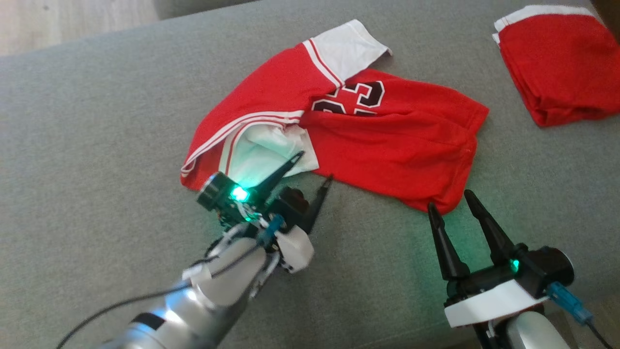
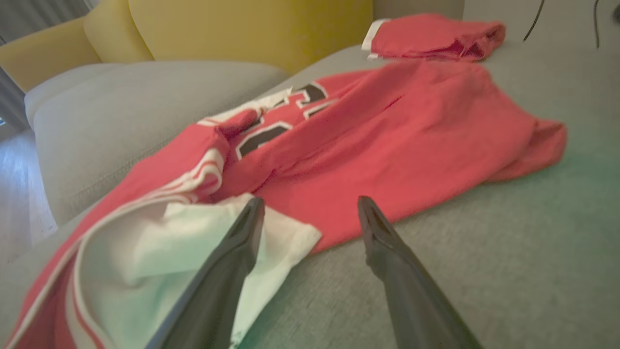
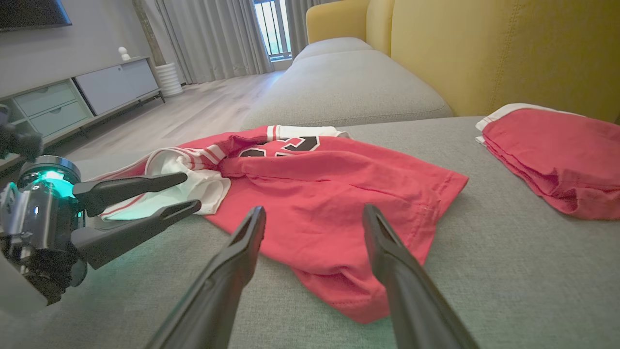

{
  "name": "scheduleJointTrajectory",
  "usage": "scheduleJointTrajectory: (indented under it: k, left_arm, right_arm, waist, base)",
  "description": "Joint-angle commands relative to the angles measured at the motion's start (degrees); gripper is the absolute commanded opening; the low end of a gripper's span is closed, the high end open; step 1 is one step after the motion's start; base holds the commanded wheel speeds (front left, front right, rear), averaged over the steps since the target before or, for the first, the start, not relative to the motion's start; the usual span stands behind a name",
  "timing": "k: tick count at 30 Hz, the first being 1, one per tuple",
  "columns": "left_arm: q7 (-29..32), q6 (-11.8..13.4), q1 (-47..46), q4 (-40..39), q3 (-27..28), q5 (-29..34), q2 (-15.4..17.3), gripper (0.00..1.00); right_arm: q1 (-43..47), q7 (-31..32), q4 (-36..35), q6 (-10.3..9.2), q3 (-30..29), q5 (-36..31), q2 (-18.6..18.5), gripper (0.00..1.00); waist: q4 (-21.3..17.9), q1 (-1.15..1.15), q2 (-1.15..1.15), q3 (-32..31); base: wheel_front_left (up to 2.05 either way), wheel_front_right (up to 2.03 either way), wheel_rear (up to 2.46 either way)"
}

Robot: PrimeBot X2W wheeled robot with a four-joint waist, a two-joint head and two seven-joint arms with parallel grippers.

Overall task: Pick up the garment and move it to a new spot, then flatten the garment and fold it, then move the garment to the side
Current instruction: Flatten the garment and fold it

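We count two red pieces on the grey sofa seat (image 1: 97, 145): the garment (image 1: 387, 140), a red jersey with white trim and a dark number, lying crumpled and spread near the middle, and a folded red piece (image 1: 562, 68) at the far right, apart from it with a strip of bare cushion between them; we count two hands, each with two dark fingers; the left hand (image 1: 316, 166) stands with its fingers apart at the garment's near edge, one finger over the white flap and the other over bare cushion just beside the hem, gripping nothing; the right hand (image 1: 449, 199) is likewise spread and empty, its fingers on either side of the garment's near right corner; whether they touch the cloth we cannot tell; wide bare cushion lies to the left and in front; the yellow backrest (image 3: 508, 48) bounds the far side, and the seat's left edge drops to the floor (image 3: 193, 111).
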Motion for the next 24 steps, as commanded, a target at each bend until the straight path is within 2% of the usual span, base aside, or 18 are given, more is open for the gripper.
scheduleJointTrajectory:
  k: [1,9,15,18,19,24]
  left_arm:
    - [0.3,-0.3,-2.3,0.3,1.6,-0.6,0.2,1.00]
    - [0.8,-3.2,-6.2,8.8,2.3,-3.8,-0.9,1.00]
    - [-0.2,-4.8,-6.6,10.1,2.7,-6.5,-1.1,0.85]
    - [-0.6,-5.7,-6.1,8.4,2.7,-8.5,-1.1,0.65]
    - [-0.7,-6.1,-5.8,7.8,2.8,-9.4,-1.2,0.63]
    - [-0.8,-7.9,-4.6,5.3,4.1,-15.0,-1.2,0.69]
  right_arm:
    - [-2.2,-0.6,-1.7,0.39,1.1,0.0,-0.6,1.00]
    - [-2.9,-0.6,-1.7,0.39,0.7,0.1,-0.2,1.00]
    - [-3.1,-0.6,-1.5,0.39,0.8,0.0,-0.1,1.00]
    - [-3.1,-0.6,-1.3,0.39,0.9,0.1,-0.2,1.00]
    - [-3.0,-0.6,-1.3,0.39,1.0,0.1,-0.2,1.00]
    - [-2.5,-0.6,-1.2,0.39,1.1,0.1,-0.3,1.00]
  waist:
    - [-0.7,0.00,0.00,0.8]
    - [-1.5,0.00,0.00,2.9]
    - [-1.4,0.00,0.00,2.8]
    - [-1.2,0.00,0.00,2.3]
    - [-1.1,0.00,0.00,2.2]
    - [-0.7,0.00,0.00,1.4]
  base:
    - [0.00,0.00,0.00]
    - [0.00,0.00,0.00]
    - [0.00,0.00,0.00]
    - [0.00,0.00,0.00]
    - [0.00,0.00,0.00]
    - [0.00,0.00,0.00]
